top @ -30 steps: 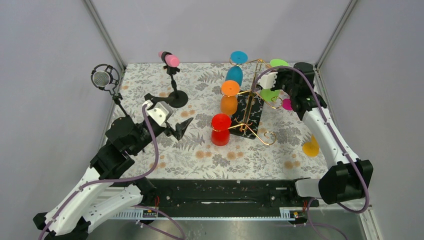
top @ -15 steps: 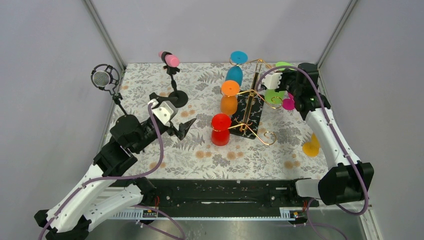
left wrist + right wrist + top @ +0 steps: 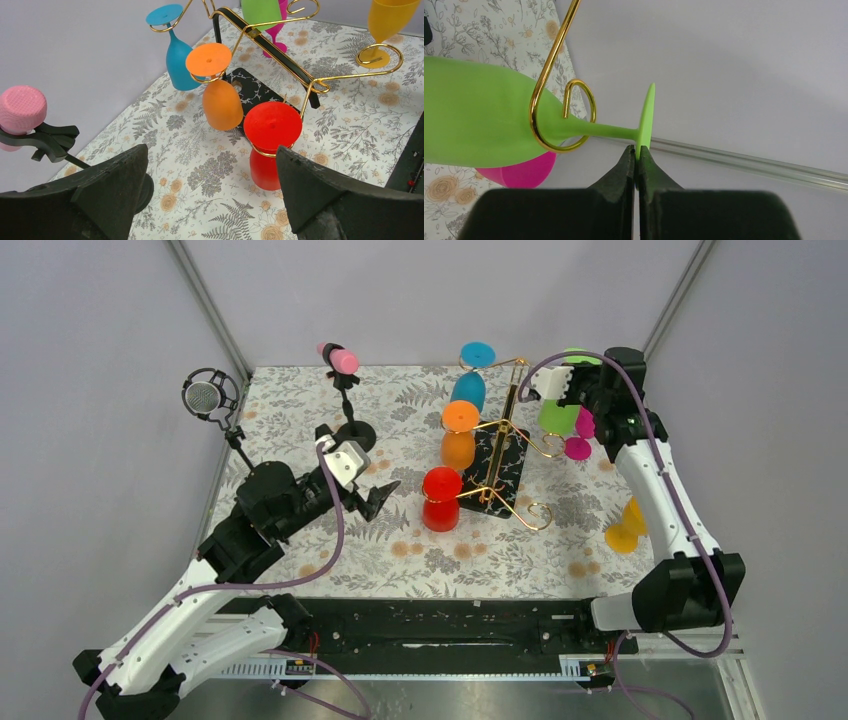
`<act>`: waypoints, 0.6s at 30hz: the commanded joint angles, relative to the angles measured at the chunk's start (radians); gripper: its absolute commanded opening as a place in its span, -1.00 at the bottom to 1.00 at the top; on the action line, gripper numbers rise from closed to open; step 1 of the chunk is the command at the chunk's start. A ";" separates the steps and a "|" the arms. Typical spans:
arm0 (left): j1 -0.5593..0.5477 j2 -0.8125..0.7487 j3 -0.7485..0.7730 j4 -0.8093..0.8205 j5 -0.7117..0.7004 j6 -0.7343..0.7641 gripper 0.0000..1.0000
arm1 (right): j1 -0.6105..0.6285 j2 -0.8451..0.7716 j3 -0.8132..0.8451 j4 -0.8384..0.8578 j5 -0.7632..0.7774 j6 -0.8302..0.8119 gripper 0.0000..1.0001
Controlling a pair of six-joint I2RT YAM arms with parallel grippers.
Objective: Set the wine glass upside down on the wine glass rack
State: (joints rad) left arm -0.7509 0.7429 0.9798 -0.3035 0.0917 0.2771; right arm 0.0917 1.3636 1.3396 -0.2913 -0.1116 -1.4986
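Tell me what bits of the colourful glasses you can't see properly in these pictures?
- Right wrist view: the bowl of the green glass runs off the left edge, so its rim is unseen.
- Right wrist view: the pink glass is mostly hidden behind the green glass.
- Top view: the yellow glass is partly hidden by the right arm.
- Top view: the right gripper pinching the green glass is too small to make out.

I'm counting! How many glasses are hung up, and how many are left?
Done: blue wine glass, orange glass and red glass hang upside down on the gold wire rack. In hand: right gripper pinches the green glass by its foot, stem at a hook. Left: pink glass and yellow glass, standing upright.
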 commanded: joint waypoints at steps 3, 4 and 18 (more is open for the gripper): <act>-0.004 -0.004 0.036 0.037 0.020 0.002 0.98 | -0.012 0.050 0.075 0.021 -0.002 -0.006 -0.93; -0.003 -0.006 0.034 0.038 0.020 0.001 0.98 | -0.012 0.054 0.077 0.020 -0.013 -0.004 -0.92; -0.003 -0.022 0.011 0.035 0.006 0.002 0.98 | -0.010 0.059 0.042 0.011 -0.141 0.041 -0.62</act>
State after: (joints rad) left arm -0.7509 0.7345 0.9798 -0.3054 0.0944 0.2779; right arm 0.0849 1.4227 1.3705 -0.2985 -0.1967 -1.4830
